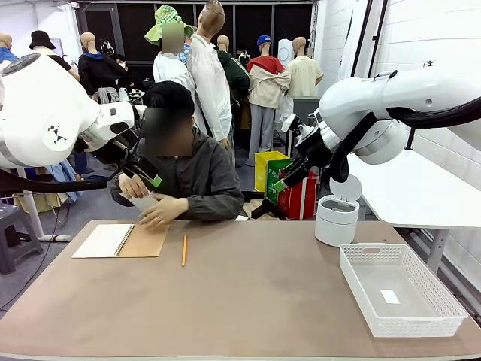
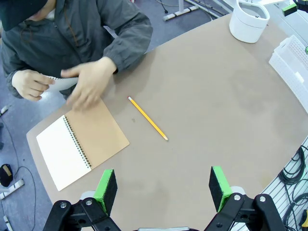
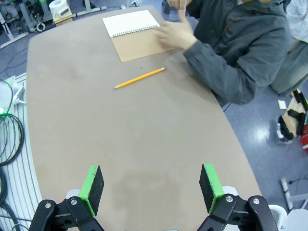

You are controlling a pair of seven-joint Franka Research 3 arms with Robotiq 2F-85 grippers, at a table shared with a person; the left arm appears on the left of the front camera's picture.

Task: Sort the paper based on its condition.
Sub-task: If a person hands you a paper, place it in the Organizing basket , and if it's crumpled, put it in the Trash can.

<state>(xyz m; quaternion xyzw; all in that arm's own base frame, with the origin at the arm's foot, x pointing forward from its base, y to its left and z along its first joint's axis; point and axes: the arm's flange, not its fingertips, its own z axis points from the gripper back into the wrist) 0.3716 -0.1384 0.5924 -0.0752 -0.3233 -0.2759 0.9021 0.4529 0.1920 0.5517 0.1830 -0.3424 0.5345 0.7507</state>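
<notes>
While half-hidden, paper (image 2: 65,83) in hands (image 2: 89,82).

Workroom setting: a rounded brown table (image 1: 248,301) occupies the foreground on a grey floor (image 1: 83,207), with a white table (image 1: 421,192) on a white leg beside it at the right, set against a white block wall (image 1: 421,37). A dark step stool (image 1: 13,237) stands on the floor at the left, and yellow, green and red bags (image 1: 282,188) sit on the floor beyond the far edge. The back of the room is closed by dark panels (image 1: 150,19) under even indoor light.
</notes>
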